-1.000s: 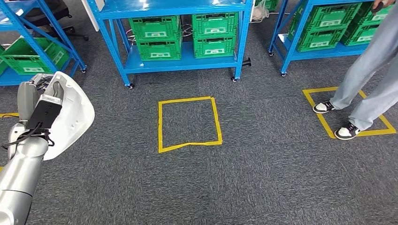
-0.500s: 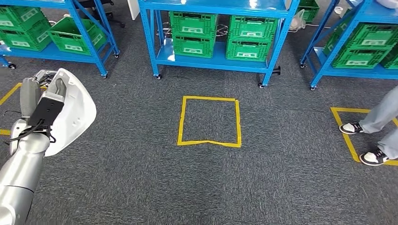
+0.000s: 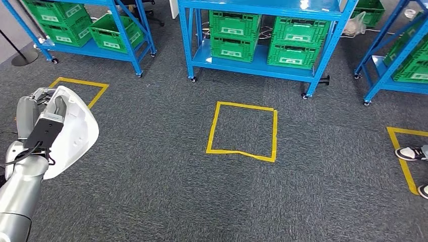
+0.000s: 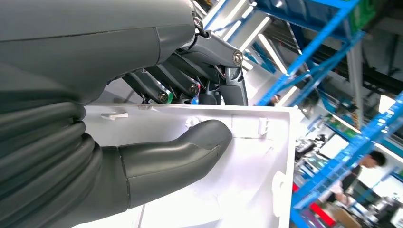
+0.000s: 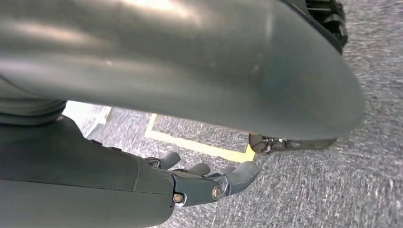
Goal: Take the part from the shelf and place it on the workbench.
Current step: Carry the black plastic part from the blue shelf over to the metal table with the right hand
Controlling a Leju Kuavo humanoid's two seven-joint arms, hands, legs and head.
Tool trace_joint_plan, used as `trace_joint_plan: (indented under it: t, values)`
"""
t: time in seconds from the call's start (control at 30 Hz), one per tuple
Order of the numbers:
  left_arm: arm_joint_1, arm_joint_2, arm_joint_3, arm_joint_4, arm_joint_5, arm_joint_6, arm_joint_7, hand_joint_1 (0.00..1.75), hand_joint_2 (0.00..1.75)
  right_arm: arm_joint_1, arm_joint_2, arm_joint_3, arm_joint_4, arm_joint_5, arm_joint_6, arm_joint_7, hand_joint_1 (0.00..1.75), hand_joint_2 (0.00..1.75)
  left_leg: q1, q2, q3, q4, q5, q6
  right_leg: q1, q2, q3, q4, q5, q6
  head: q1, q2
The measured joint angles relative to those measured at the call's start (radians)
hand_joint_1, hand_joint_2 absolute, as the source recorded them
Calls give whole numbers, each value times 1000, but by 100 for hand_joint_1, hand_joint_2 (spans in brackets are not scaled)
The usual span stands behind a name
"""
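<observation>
Part in left hand

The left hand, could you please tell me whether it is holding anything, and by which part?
The left hand holds a white moulded plastic part by its edge: the thumb presses on the ribbed inner face and the darker fingers wrap over the rim.

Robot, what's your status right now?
Left hand grips white moulded plastic part. Right hand holds nothing. Grey carpet floor ahead.
</observation>
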Motion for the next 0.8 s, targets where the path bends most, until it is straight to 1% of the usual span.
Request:
trace_joint_plan:
  t: [0.03,0.07,0.1,0.13,0.17,0.2,0.27,0.3,0.33,0.37,0.4,0.43,0.47,0.5,0.53,0.57,0.6,0.63,0.67,0.7,0.73,0.77,0.8]
  values:
    - [2,1,0,-2,0,0,0,175,175,0,1,0,0,0,0,0,0,0,1,7,32,-54,28,-1,0,-12,0,1,-1,1,0,0]
    - [2,2,0,-4,0,0,0,175,175,0,2,0,0,0,0,0,0,0,2,26,76,-132,57,0,1,-23,0,4,-3,4,0,0]
    - [1,3,0,-7,0,0,0,175,175,-1,3,0,0,0,0,0,0,0,0,43,115,-200,79,5,3,-33,1,7,-5,9,1,0]
    - [1,4,0,-10,1,0,0,175,175,-1,3,0,0,0,-1,0,0,0,-2,54,140,-246,91,12,5,-42,1,10,-7,15,2,0]
    - [2,5,1,-11,2,1,-1,175,175,-2,3,0,0,0,-2,0,0,0,-4,59,150,-267,94,21,8,-50,2,11,-8,21,4,0]
    - [4,7,1,-13,3,1,-1,175,175,-3,3,0,0,1,-3,0,0,0,-6,50,149,-267,96,30,9,-57,3,11,-8,26,5,0]
    - [13,12,3,-15,8,5,-3,175,175,-5,3,0,0,1,-5,1,0,0,-7,35,144,-267,99,40,9,-70,6,9,-7,34,6,0]
    - [17,14,5,-18,12,8,-6,175,175,-6,3,0,0,0,-7,1,0,0,-6,27,144,-269,102,45,6,-64,5,14,-12,39,7,0]
    - [21,15,7,-21,16,10,-10,175,175,-6,3,0,0,-1,-9,2,0,0,-3,20,143,-272,105,51,4,-44,-1,31,-27,44,8,0]
    - [25,15,9,-24,19,11,-15,175,175,-5,4,0,0,-3,-12,2,0,0,-1,12,142,-274,109,57,1,-17,-16,68,-52,49,10,0]
    - [29,12,10,-26,22,12,-20,175,175,-3,4,0,0,-5,-15,3,0,0,0,2,138,-274,112,62,-2,14,-42,126,-86,53,12,0]
    - [34,8,10,-27,22,12,-24,175,175,-1,5,0,0,-8,-20,4,0,0,0,-8,134,-274,114,65,-2,35,-74,196,-122,55,14,0]
    - [41,1,10,-27,21,12,-28,175,175,1,5,0,0,-10,-25,5,0,0,-1,-21,130,-273,115,66,-2,44,-104,259,-147,56,16,0]
    - [50,-6,10,-29,18,14,-31,175,175,3,6,-1,0,-13,-30,6,0,0,-1,-34,127,-272,117,67,-2,48,-123,296,-155,55,16,0]
    - [60,-13,10,-32,15,16,-33,175,175,3,7,-1,0,-15,-35,7,0,0,-2,-48,124,-270,118,66,-1,51,-122,294,-143,53,16,0]
    - [69,-19,10,-37,11,18,-34,175,175,3,7,-2,0,-16,-37,6,0,0,-2,-61,123,-268,119,65,-1,55,-100,251,-114,49,17,0]
    - [76,-24,10,-45,8,20,-33,175,175,3,8,-3,0,-18,-38,5,0,0,-2,-74,122,-265,119,63,-1,68,-64,179,-77,45,17,0]
    - [81,-27,10,-55,6,22,-31,175,175,3,8,-4,0,-19,-38,3,0,0,-3,-85,121,-263,120,60,0,85,-29,109,-50,41,17,0]
    - [85,-30,10,-65,4,23,-28,175,175,3,8,-5,0,-19,-37,2,0,0,-3,-96,119,-262,121,55,0,98,-2,55,-33,38,17,0]
    - [90,-32,10,-77,2,23,-23,175,175,3,8,-5,0,-20,-36,0,0,0,-3,-105,116,-262,122,49,2,107,12,25,-27,36,17,0]
    - [96,-33,11,-90,0,24,-17,175,175,3,8,-6,0,-20,-34,-2,0,0,-3,-114,115,-265,125,41,4,105,14,19,-28,34,17,0]
    - [105,-32,13,-104,-2,24,-11,175,175,2,8,-6,0,-20,-31,-4,0,0,-2,-122,113,-268,128,34,4,95,14,16,-25,29,17,0]
    - [115,-30,17,-118,-4,24,-5,175,175,2,9,-6,0,-20,-29,-6,0,0,-1,-123,111,-269,129,28,3,85,15,12,-21,22,17,0]
